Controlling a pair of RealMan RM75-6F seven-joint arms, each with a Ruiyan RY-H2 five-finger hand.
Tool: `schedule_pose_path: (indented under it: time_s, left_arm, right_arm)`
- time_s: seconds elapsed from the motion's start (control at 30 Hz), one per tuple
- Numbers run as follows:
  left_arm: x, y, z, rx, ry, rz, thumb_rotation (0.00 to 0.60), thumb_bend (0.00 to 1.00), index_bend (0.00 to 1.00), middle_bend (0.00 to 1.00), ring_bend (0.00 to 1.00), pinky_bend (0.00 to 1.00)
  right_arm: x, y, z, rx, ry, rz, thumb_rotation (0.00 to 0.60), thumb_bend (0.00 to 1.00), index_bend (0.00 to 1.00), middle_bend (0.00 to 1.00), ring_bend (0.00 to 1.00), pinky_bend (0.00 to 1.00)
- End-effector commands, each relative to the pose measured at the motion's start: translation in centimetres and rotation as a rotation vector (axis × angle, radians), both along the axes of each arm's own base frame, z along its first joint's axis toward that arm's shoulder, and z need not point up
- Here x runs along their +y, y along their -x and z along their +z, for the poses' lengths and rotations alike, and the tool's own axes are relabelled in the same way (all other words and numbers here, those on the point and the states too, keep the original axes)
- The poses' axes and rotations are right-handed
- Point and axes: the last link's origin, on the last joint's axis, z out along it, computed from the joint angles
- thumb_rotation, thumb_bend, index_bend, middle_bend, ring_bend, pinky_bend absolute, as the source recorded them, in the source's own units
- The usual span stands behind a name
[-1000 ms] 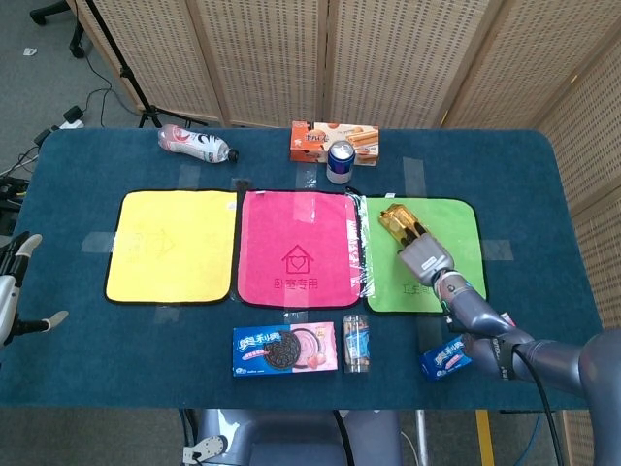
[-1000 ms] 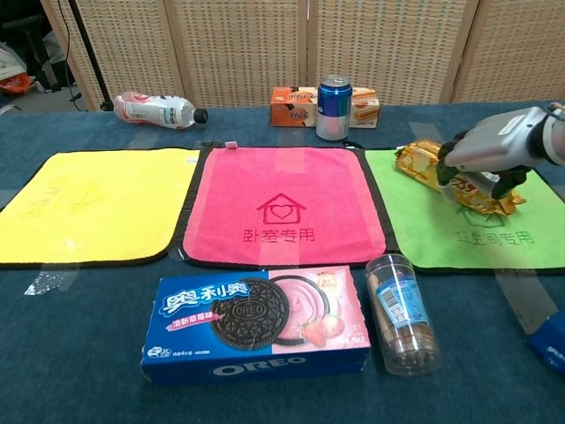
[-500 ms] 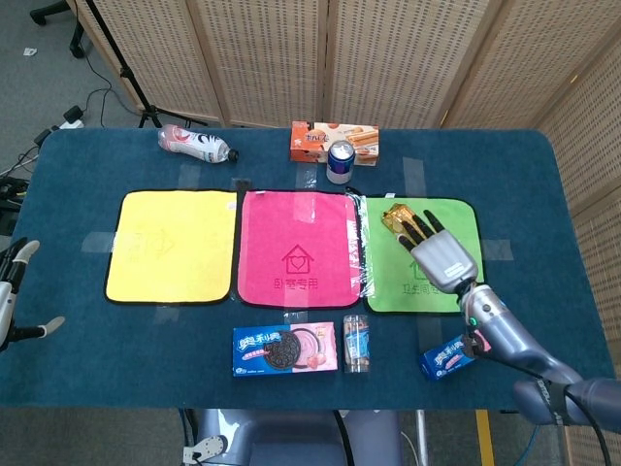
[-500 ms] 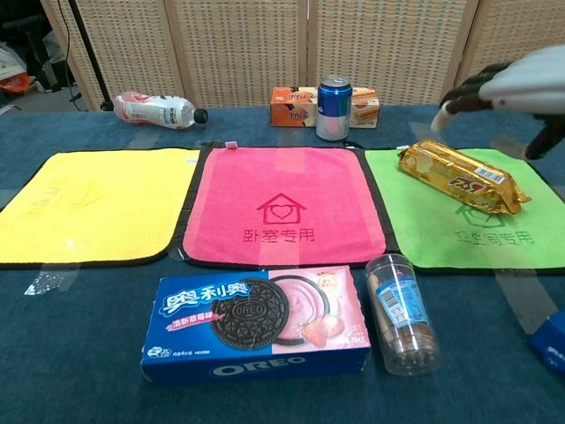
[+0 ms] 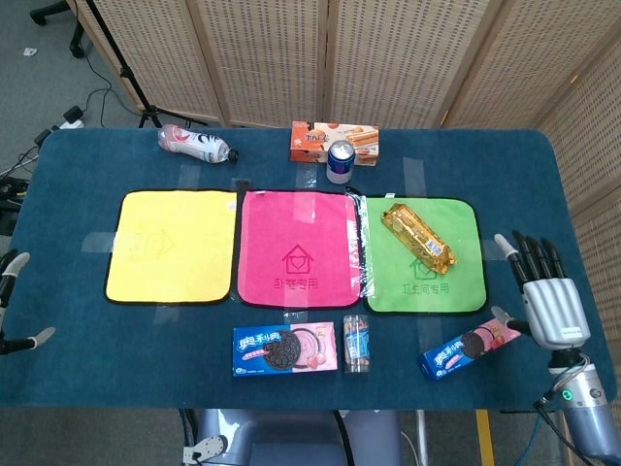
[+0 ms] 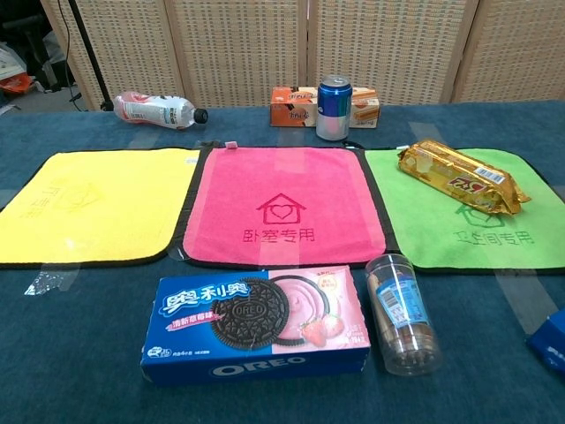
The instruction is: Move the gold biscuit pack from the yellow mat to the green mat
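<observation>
Half a second earlier the right hand (image 5: 548, 301) had hovered spread above the gold biscuit pack (image 5: 417, 237) on the green mat (image 5: 463, 254); 1 second earlier it had been clasped around the pack. In this moment it had drawn back to the near right corner of the worktop (image 5: 543, 184), well apart from the pack and gone from the chest view altogether. It was empty, palm down, fingers straight and fanned apart, thumb out toward the small blue biscuit packet (image 5: 470, 350) lying just left of it, though contact could not be told. The gold biscuit pack lay flat and diagonal on the far half of the green mat, its far end toward the pink mat (image 5: 298, 248), its near end toward the right edge, unchanged in position from half a second before. The yellow mat (image 5: 171, 245) sat at the left of the row of 3. The left hand (image 5: 12, 306) showed only as a sliver at the near left border of the head view; 2 pale fingertips (image 5: 45, 334) were apart, and it held nothing.
</observation>
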Motion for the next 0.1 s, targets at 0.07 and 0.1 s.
schedule_pose_path:
  time_s: [0.07, 0.1]
  left_arm:
    - [-0.2, -0.01, 0.01, -0.001, -0.005, -0.024, 0.6, 0.0, 0.0, 0.0, 0.0, 0.0]
    - [-0.25, -0.05, 0.07, 0.001, -0.011, -0.036, 0.6, 0.0, 0.0, 0.0, 0.0, 0.0]
  right_arm:
    - [1.78, 0.89, -0.45, -0.074, 0.015, -0.014, 0.6, 0.0, 0.0, 0.0, 0.0, 0.0]
    - [2.25, 1.24, -0.54, -0.088, 0.018, -0.014, 0.6, 0.0, 0.0, 0.0, 0.0, 0.0]
